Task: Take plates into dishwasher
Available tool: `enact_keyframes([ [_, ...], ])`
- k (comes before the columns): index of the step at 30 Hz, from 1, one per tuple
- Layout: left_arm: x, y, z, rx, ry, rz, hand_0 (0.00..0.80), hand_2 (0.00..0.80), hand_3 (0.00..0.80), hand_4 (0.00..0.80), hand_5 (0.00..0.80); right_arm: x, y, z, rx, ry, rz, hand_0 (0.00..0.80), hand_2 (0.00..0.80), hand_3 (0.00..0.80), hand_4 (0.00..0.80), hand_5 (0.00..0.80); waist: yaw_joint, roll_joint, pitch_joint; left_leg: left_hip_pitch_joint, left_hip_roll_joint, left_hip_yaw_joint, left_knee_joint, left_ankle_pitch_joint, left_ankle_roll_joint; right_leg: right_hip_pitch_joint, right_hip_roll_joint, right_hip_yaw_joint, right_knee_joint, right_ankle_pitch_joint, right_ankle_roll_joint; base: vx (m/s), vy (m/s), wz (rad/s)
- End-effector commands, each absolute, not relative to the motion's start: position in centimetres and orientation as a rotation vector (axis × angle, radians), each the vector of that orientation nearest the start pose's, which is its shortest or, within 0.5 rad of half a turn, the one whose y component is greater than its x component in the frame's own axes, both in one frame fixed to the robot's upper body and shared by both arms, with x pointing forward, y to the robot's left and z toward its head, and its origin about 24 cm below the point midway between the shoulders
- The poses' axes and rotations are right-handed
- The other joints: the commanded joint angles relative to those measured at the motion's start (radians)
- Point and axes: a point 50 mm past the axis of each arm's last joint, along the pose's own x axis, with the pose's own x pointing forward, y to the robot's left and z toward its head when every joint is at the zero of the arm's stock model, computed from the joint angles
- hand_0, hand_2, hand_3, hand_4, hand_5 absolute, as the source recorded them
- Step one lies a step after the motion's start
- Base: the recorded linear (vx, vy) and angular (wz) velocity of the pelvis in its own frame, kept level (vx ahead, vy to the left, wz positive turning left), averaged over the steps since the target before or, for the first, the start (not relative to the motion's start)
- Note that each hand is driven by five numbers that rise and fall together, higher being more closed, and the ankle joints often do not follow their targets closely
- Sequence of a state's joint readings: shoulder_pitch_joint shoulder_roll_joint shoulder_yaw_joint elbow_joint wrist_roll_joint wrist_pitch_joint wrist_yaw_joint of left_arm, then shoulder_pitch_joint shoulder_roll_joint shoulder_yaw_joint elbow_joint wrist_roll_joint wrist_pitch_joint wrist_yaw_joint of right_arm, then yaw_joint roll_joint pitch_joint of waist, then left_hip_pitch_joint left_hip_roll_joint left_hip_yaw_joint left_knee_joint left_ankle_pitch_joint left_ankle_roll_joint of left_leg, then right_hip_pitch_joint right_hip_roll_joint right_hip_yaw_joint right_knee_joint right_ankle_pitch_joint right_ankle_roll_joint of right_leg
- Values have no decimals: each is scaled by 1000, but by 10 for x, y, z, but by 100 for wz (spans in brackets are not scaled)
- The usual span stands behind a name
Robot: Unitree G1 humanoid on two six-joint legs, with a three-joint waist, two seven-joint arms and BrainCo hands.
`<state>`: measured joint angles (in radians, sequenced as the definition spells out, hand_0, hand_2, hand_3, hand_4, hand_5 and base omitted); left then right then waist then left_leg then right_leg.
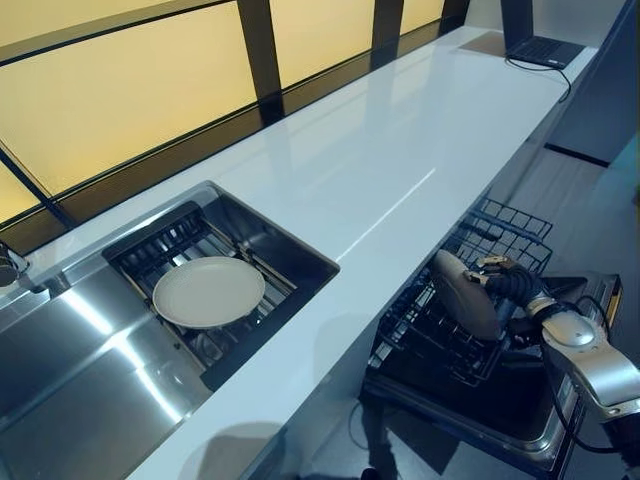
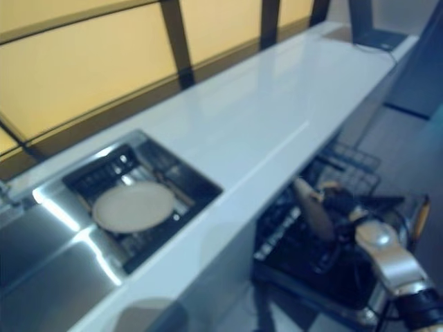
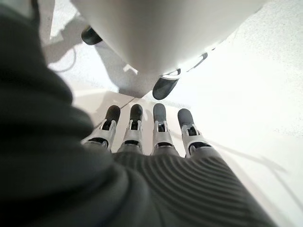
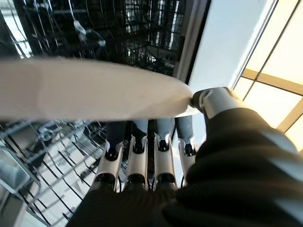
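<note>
Over the dishwasher rack (image 1: 500, 225): plate (image 1: 465, 295), on edge, pinched between right hand (image 1: 510, 285) thumb and fingers, apparently directly above the tines. Second plate (image 1: 208, 291) in sink (image 1: 300, 250). Left hand (image 3: 142, 137) fingers straight, idle.

Kitchen: sink (image 1: 60, 330), dishwasher rack (image 1: 470, 300), counter (image 1: 400, 150).

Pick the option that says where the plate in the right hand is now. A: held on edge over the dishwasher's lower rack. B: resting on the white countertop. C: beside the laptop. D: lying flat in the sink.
A: the right hand pinches a plate on edge above the dishwasher rack; the sink holds a second plate.
</note>
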<state>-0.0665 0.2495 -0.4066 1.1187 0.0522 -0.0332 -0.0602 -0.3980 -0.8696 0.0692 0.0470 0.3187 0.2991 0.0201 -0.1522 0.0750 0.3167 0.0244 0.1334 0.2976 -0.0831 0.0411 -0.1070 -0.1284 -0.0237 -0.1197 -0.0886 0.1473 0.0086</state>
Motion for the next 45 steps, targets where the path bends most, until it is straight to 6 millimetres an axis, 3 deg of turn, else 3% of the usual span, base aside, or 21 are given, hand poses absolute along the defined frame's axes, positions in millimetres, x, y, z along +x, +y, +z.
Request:
enact_keyframes([
  [1, 185, 219, -127, 533, 929, -266, 0, 0, 0, 0, 0, 318, -242, 197, -588, -154, 69, 800, 800, 800, 800, 800, -23, -62, -35, -36, -2, -47, -4, 31, -6, 63, -34, 14, 33, -105, 62, 0, 0, 0],
  [9, 186, 216, -127, 537, 936, -287, 0, 0, 0, 0, 0, 321, -237, 191, -687, -102, 134, 800, 800, 800, 800, 800, -16, -55, -25, -40, -4, -44, -4, 34, -10, 67, -37, 2, 22, -100, 63, 0, 0, 0],
  [30, 196, 212, -122, 551, 910, -313, 0, 0, 0, 0, 0, 332, -247, 188, -901, 24, 159, 800, 800, 800, 800, 800, 8, -52, 4, -60, -4, -61, -4, 41, -14, 55, -38, -21, 23, -100, 61, 0, -1, 0],
  [45, 196, 208, -122, 553, 898, -330, 0, 0, 0, 0, 0, 339, -262, 190, -979, 31, 33, 800, 800, 800, 800, 800, 29, -50, 12, -62, -5, -64, -4, 40, -15, 58, -45, -47, 17, -95, 64, 4, -1, 2],
])
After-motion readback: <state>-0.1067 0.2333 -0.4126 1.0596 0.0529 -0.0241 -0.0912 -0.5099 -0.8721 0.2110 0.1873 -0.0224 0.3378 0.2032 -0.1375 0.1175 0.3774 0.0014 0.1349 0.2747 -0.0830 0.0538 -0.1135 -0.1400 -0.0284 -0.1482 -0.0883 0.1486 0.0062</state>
